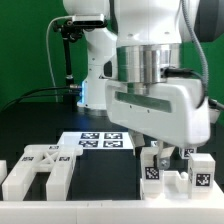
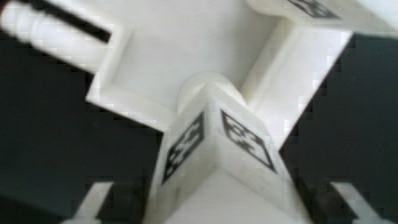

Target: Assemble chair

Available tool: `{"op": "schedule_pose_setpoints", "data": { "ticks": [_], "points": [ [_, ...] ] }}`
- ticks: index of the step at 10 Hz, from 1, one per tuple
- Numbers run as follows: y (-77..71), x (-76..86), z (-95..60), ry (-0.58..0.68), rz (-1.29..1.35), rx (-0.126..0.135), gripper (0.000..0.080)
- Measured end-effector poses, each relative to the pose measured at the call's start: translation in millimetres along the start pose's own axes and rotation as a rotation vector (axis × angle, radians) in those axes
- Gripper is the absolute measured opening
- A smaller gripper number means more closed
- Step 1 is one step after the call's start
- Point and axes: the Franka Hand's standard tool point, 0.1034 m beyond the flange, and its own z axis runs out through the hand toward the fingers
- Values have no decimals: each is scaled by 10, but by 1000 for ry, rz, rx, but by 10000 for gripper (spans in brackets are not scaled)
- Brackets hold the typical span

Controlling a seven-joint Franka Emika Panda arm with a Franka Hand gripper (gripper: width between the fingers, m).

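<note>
On the black table: a matte dark top carries every loose part, in front of a green backdrop.
Arm: glossy white rounded shells fill the middle and the exterior view's right. The wrist points straight down over the parts at the exterior view's right.
Left chair piece: a white blocky plastic part with square-cut slots and small black-and-white tags on its top. It lies at the exterior view's left, well apart from the gripper.
Marker board: a thin flat white sheet with several square tags, lying between the 2 groups of parts and further back.
Right chair parts: white blocks at the exterior view's right, with at least 2 tagged faces turned to the camera. They stand directly under the wrist.
Slab: in the wrist view, a broad smooth white piece with stepped square edges, behind the bar.
Tagged bar: a white square-section bar with tags on 2 adjoining faces, 1 edge toward the wrist camera.
Gripper: lowered among the right chair parts, jaws closed on the tagged bar. The wrist view shows blurred fingers on either side of the tagged bar, which it grips.
</note>
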Motion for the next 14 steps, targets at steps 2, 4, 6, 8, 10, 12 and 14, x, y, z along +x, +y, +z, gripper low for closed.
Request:
{"op": "schedule_pose_setpoints", "data": {
  "ticks": [2,4,6,8,10,12,14],
  "points": [
    [-6,-52,21,-13,347,22,394],
    [-18,-94,21,0,529,29,394],
    [-14,-90,22,4,430,28,561],
    [-34,-75,0,-7,73,4,631],
    [-18,-91,18,-10,-235,3,647],
    [-17,-87,19,-9,-326,3,648],
    [-18,-81,17,-1,-508,-2,648]
  ]
}}
